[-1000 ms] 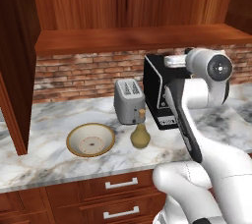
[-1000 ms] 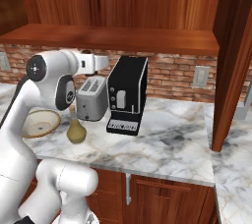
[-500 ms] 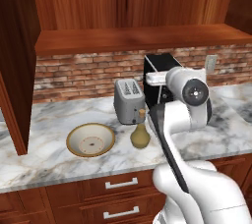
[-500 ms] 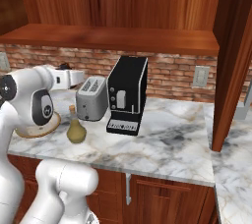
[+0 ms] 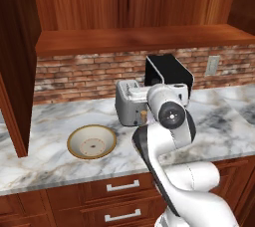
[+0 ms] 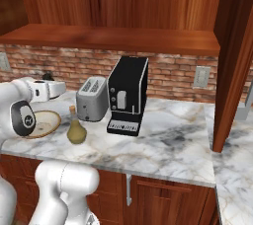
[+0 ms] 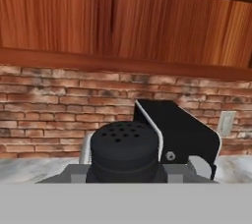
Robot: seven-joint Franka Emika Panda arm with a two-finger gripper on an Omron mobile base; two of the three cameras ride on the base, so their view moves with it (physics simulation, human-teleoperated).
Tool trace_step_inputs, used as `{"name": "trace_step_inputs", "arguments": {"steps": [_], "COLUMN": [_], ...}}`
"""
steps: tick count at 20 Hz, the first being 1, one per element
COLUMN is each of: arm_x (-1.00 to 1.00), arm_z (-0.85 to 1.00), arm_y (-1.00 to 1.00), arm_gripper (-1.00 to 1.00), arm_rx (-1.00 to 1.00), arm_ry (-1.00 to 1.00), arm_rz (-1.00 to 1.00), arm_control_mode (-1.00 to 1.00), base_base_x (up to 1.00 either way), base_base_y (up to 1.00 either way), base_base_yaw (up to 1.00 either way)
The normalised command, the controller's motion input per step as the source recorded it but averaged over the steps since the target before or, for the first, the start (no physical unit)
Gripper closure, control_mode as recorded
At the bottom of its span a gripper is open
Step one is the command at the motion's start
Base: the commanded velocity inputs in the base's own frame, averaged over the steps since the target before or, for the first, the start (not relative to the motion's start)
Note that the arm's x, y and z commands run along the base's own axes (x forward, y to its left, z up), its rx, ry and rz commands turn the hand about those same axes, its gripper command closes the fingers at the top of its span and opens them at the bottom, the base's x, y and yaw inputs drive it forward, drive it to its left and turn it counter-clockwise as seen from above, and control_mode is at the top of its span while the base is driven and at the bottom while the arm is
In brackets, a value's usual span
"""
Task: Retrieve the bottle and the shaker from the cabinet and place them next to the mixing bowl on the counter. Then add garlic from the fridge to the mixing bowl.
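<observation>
Look first at the bottom centre of your hand view: the gripper [image 7: 125, 178] is clamped on the shaker [image 7: 124, 150], whose black perforated top sits between the two grey finger blocks. In the right base view you can find that same shaker [image 6: 48, 77] as a small dark cap at the left, on top of the gripper [image 6: 49, 90], just above the far edge of the mixing bowl [image 6: 42, 123].

Beyond the shaker in the hand view stand the black coffee machine [image 7: 179, 137] at centre right and the brick backsplash [image 7: 44, 112] across the middle.

The bottle [image 6: 75, 128] stands upright on the counter [image 6: 163, 142] at the lower left of the right base view, just beside the bowl and in front of the toaster [image 6: 92, 98]. In the left base view the arm hides most of it; you see the bowl [image 5: 92, 142] at lower left of centre on the marble.

The cabinet [image 5: 134, 39] spans the top of both base views, its plank shelf above the brick.
</observation>
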Motion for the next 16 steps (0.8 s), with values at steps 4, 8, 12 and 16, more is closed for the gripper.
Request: {"name": "trace_step_inputs", "arguments": {"steps": [4,8,12,16], "arm_x": [-0.1,-0.08,-0.03,0.01], "arm_z": [-0.34,-0.39,-0.42,-0.47], "arm_y": [0.6,0.58,0.54,0.43], "arm_gripper": [1.0,1.0,1.0,1.0], "arm_rx": [0.0,0.0,0.0,0.0], "arm_ry": [0.0,0.0,0.0,0.0], "arm_rz": [0.0,0.0,0.0,0.0], "arm_control_mode": [-1.0,-1.0,-1.0,-1.0], "base_base_x": [0.0,0.0,0.0,0.0], "base_base_y": [0.0,0.0,0.0,0.0], "base_base_yaw": [0.0,0.0,0.0,0.0]}}
